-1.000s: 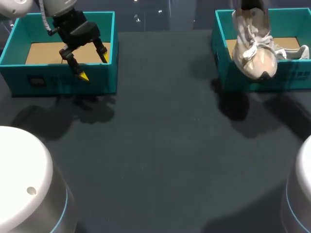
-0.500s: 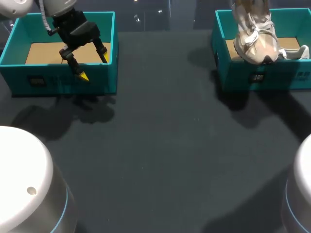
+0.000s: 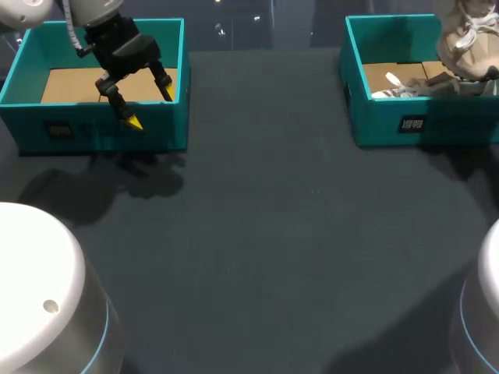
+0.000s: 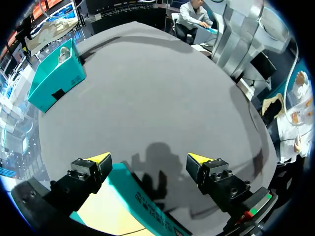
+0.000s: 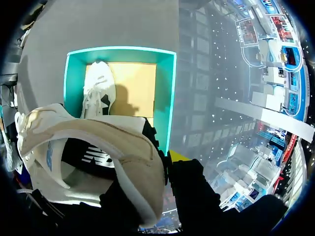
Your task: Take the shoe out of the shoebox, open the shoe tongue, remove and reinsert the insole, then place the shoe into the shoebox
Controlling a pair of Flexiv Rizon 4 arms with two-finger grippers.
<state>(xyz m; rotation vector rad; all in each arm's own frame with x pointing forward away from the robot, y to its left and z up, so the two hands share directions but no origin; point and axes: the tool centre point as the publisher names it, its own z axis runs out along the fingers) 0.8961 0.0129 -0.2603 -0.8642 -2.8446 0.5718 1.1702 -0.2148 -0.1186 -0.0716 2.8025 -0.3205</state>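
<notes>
Left to right across the counter (image 3: 265, 218), as seen from behind the robot.

(a) The left shoebox (image 3: 93, 128), teal, shows only its bare cardboard floor. The left hand (image 3: 152, 107) hangs over its front wall with the fingers spread apart and nothing between them. The left wrist view confirms this: the left hand (image 4: 148, 160) has both yellow tips wide of each other, with the teal wall just below them.

(b) Between the boxes lies dark counter.

(c) The right shoebox (image 3: 355, 93), also teal, has a second shoe (image 3: 398, 86) lying on its side on the floor.

(d) The shoe (image 3: 466, 39) is raised clear of that box's rim at the far right, partly cut off by the edge of the view. In the right wrist view the right hand (image 5: 152, 169) is clamped on the shoe (image 5: 98, 147) at the heel collar. Only one yellow tip shows beside the heel wall, the other being hidden by the shoe. From here the open right shoebox (image 5: 170, 98) lies directly ahead of the fingers, with the second shoe (image 5: 98, 88) against one wall.

The shoe appears to hang heel-up, its long axis running roughly along the fingers toward the box. The right arm already holds it, and the left hand is well apart, a full counter's width away. The step of placing it back in the box looks under way. Opening the tongue likely needed the shoe brought toward the middle (where both hands could meet it).
</notes>
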